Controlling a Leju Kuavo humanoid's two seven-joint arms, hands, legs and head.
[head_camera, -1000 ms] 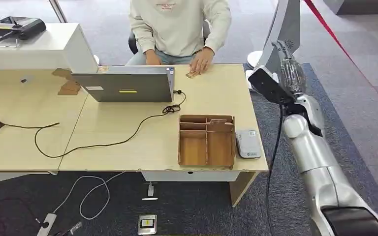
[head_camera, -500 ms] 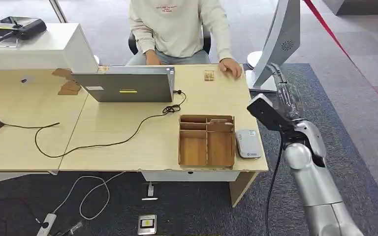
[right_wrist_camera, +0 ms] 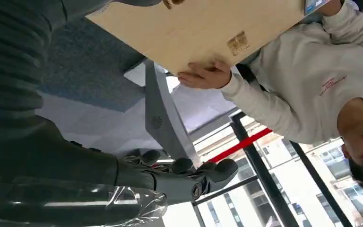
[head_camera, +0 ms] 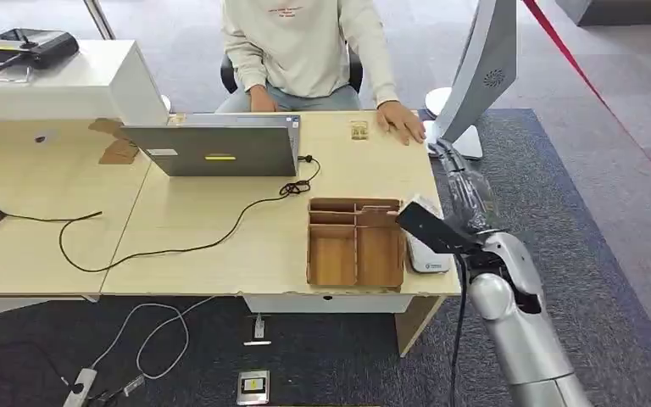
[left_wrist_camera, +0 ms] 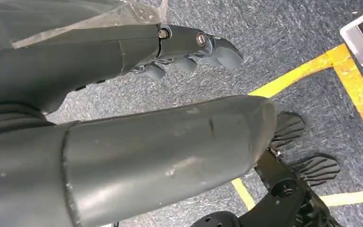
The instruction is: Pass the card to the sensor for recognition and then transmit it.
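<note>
We see a pale wood-grain table [head_camera: 220,229] in the middle of the frame, with a small tan card [head_camera: 359,130] near its upper right. At the lower right, our silver right arm [head_camera: 521,331] ends in a dark grey right hand [head_camera: 466,191]. A brown wooden organizer [head_camera: 356,243] sits beside a white-grey card reader [head_camera: 428,254]. The grey laptop [head_camera: 216,148] bears a yellow strip. The person [head_camera: 305,42] wears cream; the carpet [head_camera: 576,220] is speckled grey-blue; a red barrier strap [head_camera: 593,85] crosses the upper right.
</note>
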